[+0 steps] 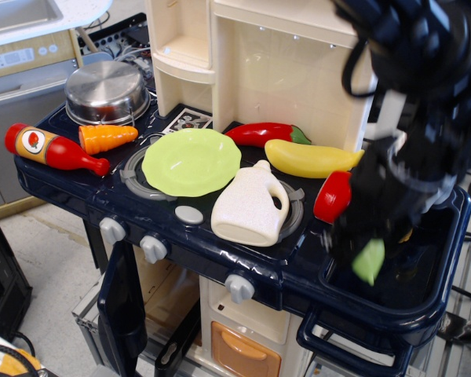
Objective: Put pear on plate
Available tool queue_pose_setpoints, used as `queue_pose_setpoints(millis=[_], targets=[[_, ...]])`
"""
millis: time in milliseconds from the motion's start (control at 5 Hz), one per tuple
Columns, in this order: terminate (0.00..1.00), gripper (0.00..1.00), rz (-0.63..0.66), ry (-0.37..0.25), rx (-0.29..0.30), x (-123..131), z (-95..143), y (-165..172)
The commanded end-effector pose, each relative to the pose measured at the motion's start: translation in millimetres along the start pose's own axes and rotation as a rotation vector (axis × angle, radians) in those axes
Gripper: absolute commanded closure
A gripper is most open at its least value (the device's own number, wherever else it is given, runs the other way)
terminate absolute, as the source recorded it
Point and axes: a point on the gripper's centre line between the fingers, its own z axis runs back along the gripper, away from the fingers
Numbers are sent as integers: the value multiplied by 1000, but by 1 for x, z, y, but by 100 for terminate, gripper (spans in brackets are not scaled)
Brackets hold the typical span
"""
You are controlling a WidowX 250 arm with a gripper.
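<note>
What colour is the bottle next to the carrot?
Red, with a red cap and a round label; the bottle shows clearly in the only camera view.

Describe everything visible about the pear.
The pear is a small, smooth, light-green toy that looks plastic, blurred here. It sits over the dark sink basin at the counter's right end, its upper part hidden by the blurred black gripper right above it. Whether it is gripped or touching the basin cannot be told.
</note>
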Motion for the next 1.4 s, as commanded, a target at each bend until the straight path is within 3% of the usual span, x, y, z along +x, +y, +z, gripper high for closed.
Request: queue_pose_setpoints(millis=[0,200,400,600,1000,1200], targets=[[0,100,-74,-150,33,85,79,20],[0,100,-134,-219,24,126,81,41],[0,100,-193,-234,-12,161,71,52],[0,100,-214,-201,-54,177,52,57],[0,100,-218,-150,-125,173,18,64],[100,100,-221,-134,-142,165,6,60]])
